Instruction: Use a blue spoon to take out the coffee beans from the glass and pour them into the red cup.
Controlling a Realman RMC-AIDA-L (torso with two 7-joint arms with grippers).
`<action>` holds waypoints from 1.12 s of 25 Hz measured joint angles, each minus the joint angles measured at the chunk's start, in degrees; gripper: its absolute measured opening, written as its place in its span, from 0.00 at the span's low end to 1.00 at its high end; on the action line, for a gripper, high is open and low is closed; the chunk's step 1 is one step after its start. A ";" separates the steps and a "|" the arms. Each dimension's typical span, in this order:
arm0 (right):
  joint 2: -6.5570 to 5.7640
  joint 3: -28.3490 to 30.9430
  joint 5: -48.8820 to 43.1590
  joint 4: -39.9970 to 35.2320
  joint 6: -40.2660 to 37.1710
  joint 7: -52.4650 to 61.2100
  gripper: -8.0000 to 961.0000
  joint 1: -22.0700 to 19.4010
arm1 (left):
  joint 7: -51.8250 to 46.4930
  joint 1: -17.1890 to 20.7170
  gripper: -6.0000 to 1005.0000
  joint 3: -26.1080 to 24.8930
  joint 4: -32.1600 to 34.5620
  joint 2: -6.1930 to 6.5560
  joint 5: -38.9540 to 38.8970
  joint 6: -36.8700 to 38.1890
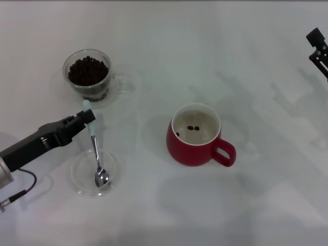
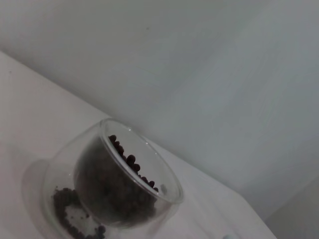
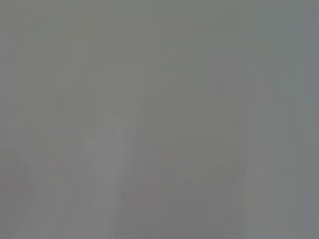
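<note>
Step in hand: the left gripper (image 1: 88,119) is at the pale handle of the blue spoon (image 1: 96,152), judged as setting it down after a scoop.
Spoon: its metal bowl rests in a flat clear dish (image 1: 82,179) near the front left of the table (image 1: 256,77); the handle points up toward the glass.
Left claw: its tips sit at the top end of the handle and look closed on it, though the contact itself is hard to make out.
Glass: the glass (image 1: 88,76) stands just beyond the gripper, upright, its handle toward the red cup; it holds a full heap of coffee beans (image 1: 88,70).
Red cup: the red cup (image 1: 196,136) stands well to the right of the spoon, loop handle to its right; only a few beans lie on its cream bottom.
Progress: early, judging by how many beans are in each vessel.
Next move calls for: opening the left gripper to let go of the spoon, leaving it resting in the dish.
Right gripper: the right gripper (image 1: 318,48) is parked at the far right edge; it is open.
</note>
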 joint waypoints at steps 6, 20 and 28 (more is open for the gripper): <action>0.00 -0.11 -0.08 -0.21 -0.08 0.00 0.88 -0.12 | 0.10 0.95 0.17 0.00 0.02 0.11 0.03 -0.06; 0.00 -0.09 -0.07 0.12 -0.27 0.00 0.88 -0.11 | 2.39 1.13 0.51 -0.14 -4.35 1.98 -5.34 2.47; 0.00 0.29 0.21 0.04 -0.09 -0.05 0.88 0.30 | 10.08 1.29 0.52 -0.10 -11.06 3.31 -17.31 7.95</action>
